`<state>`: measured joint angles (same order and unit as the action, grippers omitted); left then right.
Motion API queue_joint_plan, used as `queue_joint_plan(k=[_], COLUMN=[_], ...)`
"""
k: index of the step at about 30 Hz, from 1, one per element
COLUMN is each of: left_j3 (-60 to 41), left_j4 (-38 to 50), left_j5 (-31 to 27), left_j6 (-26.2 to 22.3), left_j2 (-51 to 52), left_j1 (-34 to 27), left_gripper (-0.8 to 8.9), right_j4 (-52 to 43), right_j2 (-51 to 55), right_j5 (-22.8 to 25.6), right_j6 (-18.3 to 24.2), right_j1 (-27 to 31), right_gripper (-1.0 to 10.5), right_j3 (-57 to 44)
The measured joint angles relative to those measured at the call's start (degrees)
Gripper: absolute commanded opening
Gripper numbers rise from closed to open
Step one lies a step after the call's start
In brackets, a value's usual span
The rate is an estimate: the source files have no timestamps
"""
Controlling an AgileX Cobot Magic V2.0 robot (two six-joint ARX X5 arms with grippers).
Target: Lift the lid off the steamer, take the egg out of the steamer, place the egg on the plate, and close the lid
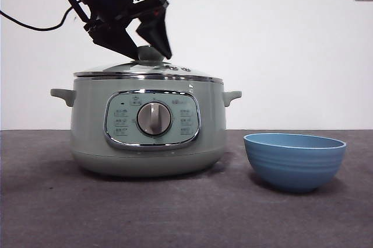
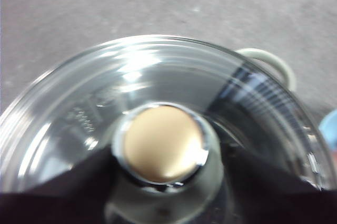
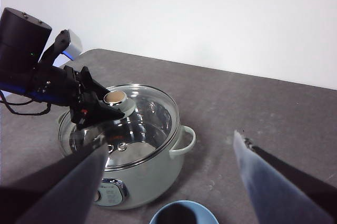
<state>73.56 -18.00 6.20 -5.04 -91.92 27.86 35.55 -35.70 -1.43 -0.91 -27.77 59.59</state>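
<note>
Left gripper [image 1: 150, 42] straddling the knob [image 1: 150, 53] of the lid [image 1: 145, 70], jaws apart either side, lid sitting on the steamer [image 1: 93, 125]; right gripper [image 3: 168, 155] waiting wide open above the plate [image 1: 294, 160].

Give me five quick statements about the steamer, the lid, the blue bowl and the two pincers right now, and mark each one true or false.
1. The lid sits on the steamer. True.
2. The left pincer is at the lid's knob, one jaw on each side of it. True.
3. The plate holds an egg. False: the right wrist view shows only part of the inside, and no egg shows there.
4. The right pincer is gripping a steamer handle. False: it hangs open above the table, away from the steamer, holding nothing.
5. The plate stands on top of the lid. False: it stands on the table beside the steamer.
</note>
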Motion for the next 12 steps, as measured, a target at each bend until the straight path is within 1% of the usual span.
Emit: queue_joint_plan(k=[8, 12], left_j3=[0.0, 0.0], left_j4=[0.0, 0.0], left_j5=[0.1, -0.1], left_j6=[-0.3, -0.3], left_j2=[0.4, 2.8], left_j1=[0.1, 0.1], left_gripper=[4.40, 4.40], right_j4=[0.2, 1.3], right_j2=[0.0, 0.0], right_j5=[0.0, 0.0], right_j6=[0.0, 0.0], right_j1=[0.0, 0.0], right_gripper=[4.1, 4.1], right_j3=[0.0, 0.0])
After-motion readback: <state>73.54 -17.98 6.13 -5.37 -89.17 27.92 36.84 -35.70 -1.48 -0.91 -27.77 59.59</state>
